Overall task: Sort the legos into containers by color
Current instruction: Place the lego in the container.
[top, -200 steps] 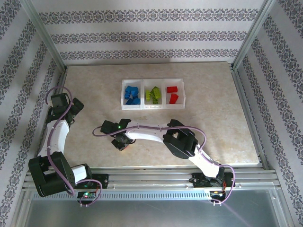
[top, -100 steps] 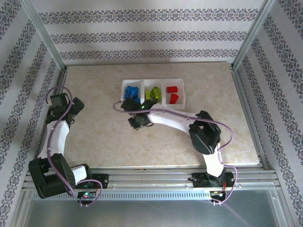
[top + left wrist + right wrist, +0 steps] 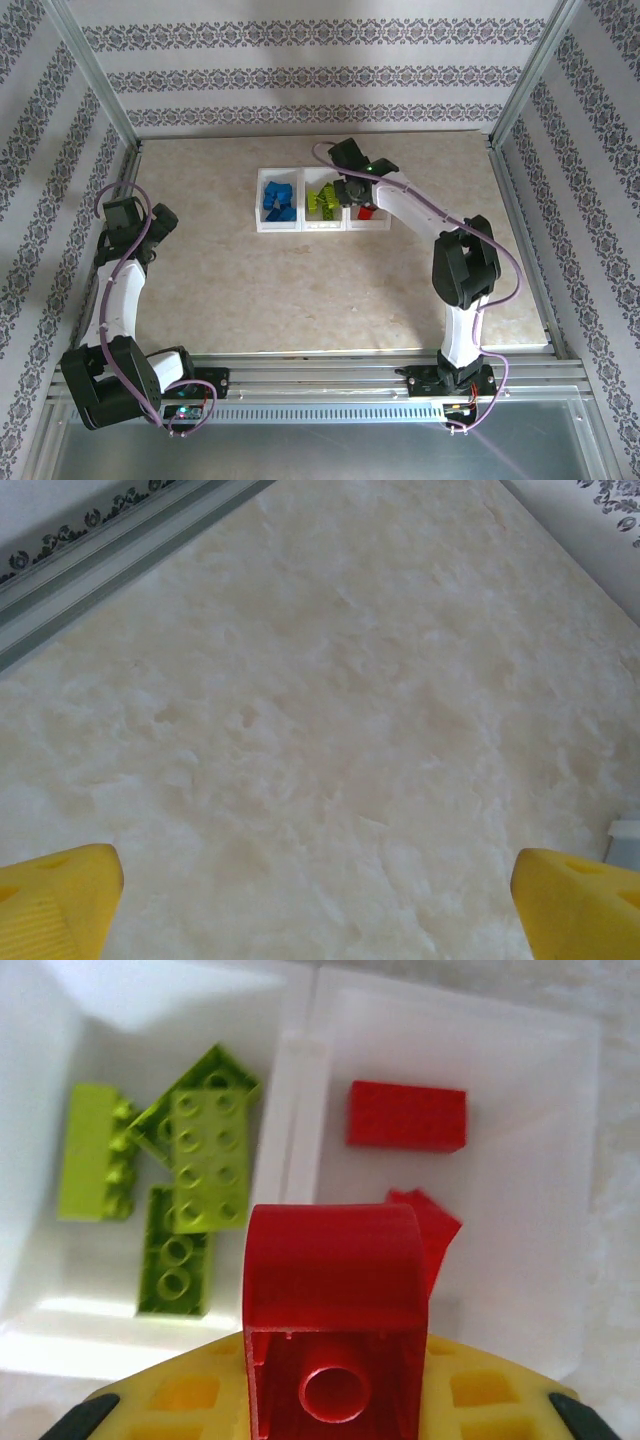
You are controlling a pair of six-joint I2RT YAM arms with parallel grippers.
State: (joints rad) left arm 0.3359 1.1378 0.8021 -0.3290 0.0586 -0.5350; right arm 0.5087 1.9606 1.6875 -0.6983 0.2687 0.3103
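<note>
The left gripper (image 3: 320, 910) is hanging over a pale marbled table (image 3: 330, 710), its yellow fingertips (image 3: 55, 900) standing wide apart, with bare tabletop showing between the jaws. Ahead of the jaws, toward the left finger's side, a grey metal rail (image 3: 110, 555) is running diagonally along the table's edge. Just beyond the right fingertip, a small white corner (image 3: 627, 838) is peeking in, too little to identify.

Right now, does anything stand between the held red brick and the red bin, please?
Nothing visible does: the right gripper holds the red brick above the open red bin, near its wall shared with the green bin.
</note>
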